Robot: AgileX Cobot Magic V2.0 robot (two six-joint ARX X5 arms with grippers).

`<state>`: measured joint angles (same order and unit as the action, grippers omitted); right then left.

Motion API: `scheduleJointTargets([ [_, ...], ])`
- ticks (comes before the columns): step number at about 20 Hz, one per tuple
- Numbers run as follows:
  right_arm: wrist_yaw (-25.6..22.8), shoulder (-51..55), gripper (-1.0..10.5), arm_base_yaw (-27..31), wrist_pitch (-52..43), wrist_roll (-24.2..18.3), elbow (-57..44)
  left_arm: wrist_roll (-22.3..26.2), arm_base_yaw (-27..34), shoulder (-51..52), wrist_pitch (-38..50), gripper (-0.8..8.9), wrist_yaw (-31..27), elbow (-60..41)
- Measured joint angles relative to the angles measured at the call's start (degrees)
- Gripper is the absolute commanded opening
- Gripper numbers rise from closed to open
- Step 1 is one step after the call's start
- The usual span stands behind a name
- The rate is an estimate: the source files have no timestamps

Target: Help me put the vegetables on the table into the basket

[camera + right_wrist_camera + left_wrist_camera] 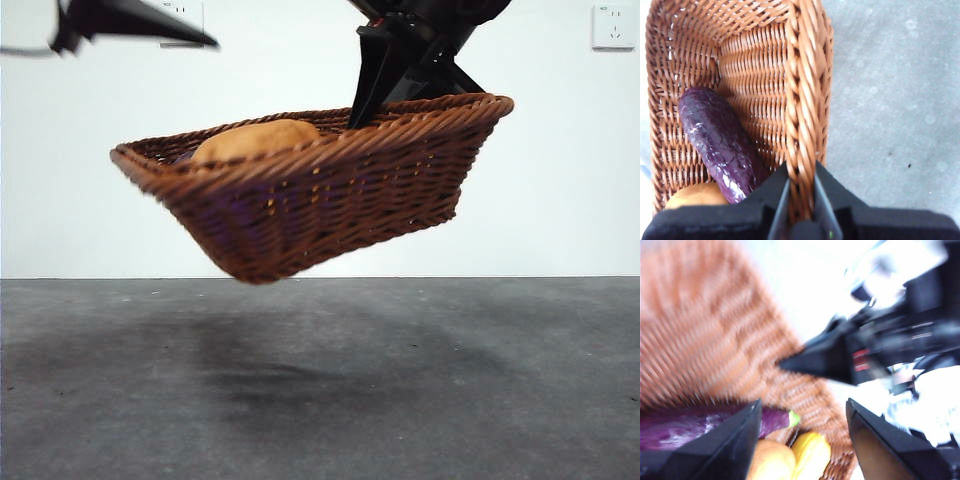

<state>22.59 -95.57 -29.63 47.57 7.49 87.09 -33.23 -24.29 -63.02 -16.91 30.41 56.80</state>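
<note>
Basket (330, 195) hangs tilted in the air, clear of the tabletop (320, 400), its shadow on the grey surface below. Right gripper (800, 187) has jaws clamped on the braided rim at the raised end, one jaw inside the wall, one outside. All three vegetables are inside: eggplant (720, 142) lies along the floor, potato (695, 195) touching its end, yellow bumpy one (810, 455) beside the potato in the left wrist view. Left gripper (802, 412) hovers above the basket, jaws apart, holding nothing. Front view shows a wall socket (612, 25) at the top corner; no readable writing or brand anywhere.
</note>
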Motion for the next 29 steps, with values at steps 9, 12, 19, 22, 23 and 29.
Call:
scheduleJointTargets([
  [9, 6.2, 6.9, -0.1, 15.0, 2.2, 0.9, 0.0, 16.5, 7.6, 20.9, -23.3, -0.08, -9.2, 0.0],
  [12, 6.1, 8.0, -0.1, 22.3, 6.6, -0.7, 0.0, 21.7, 8.2, 23.9, -26.5, -0.08, -11.4, 0.0],
  [19, 5.9, 8.2, -0.1, 32.4, 3.5, -4.5, -5.5, 25.4, 8.2, 24.8, -29.2, -0.08, -11.5, 0.0],
  [22, 6.4, 8.0, -0.1, 33.9, -3.7, -4.9, -15.0, 25.7, 8.2, 24.7, -29.2, -0.08, -11.5, 0.0],
  [23, 7.1, 7.7, -0.1, 34.2, -6.5, -5.0, -17.2, 25.7, 8.2, 24.6, -29.3, -0.08, -11.5, 0.0],
  [29, 7.5, -0.9, -0.1, 34.5, -11.8, -7.3, -19.8, 25.7, 8.2, 24.2, -30.3, -0.08, -11.5, 0.0],
])
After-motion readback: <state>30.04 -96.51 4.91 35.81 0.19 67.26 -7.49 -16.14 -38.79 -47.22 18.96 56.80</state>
